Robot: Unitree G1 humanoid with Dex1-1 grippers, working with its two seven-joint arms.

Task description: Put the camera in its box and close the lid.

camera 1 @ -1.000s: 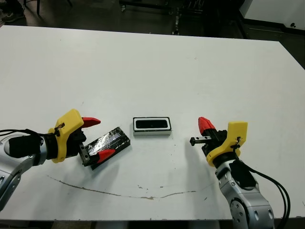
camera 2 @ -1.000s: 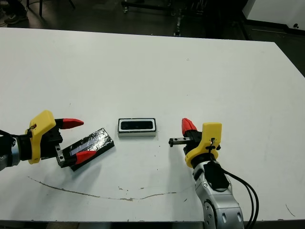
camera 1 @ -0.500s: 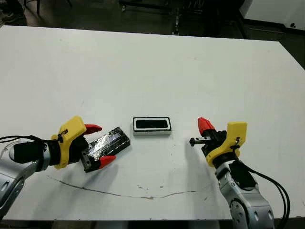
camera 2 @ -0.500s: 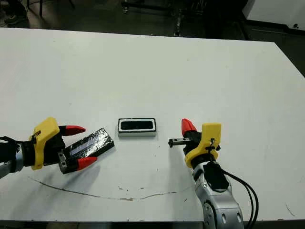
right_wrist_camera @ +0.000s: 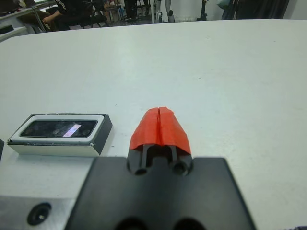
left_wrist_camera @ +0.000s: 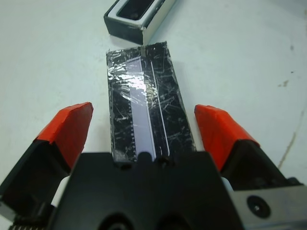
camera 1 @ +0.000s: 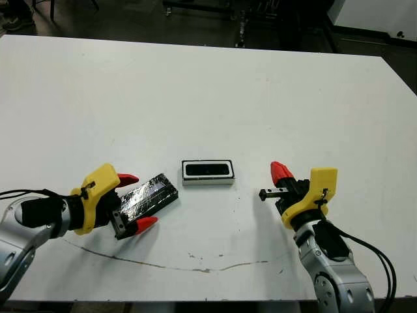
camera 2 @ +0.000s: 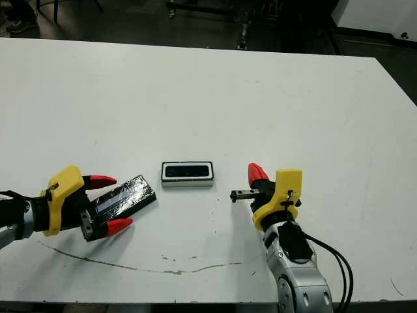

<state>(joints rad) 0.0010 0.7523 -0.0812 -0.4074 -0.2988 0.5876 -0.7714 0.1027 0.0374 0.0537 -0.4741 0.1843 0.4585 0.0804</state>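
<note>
One box (camera 1: 208,173), one camera (right_wrist_camera: 58,128), one lid (camera 1: 148,196) and two end effectors are in view on the white desk (camera 1: 215,91).

The box sits near the middle of the desk's front half, its long side running left to right. The camera lies inside it, filling the white-rimmed tray, with its glossy dark face up. The box is uncovered.

The lid lies flat on the desk just to the left of the box, slightly nearer the robot, apart from it and turned at an angle, its streaky reflective top catching the light.

The left end effector (camera 1: 132,201) is spread wide, its two red fingertips (left_wrist_camera: 70,126) standing on either side of the lid's near end. In the left wrist view there is a clear strip of desk between each fingertip and the lid's long edges, so it grips nothing.

The right end effector (camera 1: 280,172) is to the right of the box, well apart from it, with its red fingertips pressed together and nothing between them. It touches neither box nor lid
</note>
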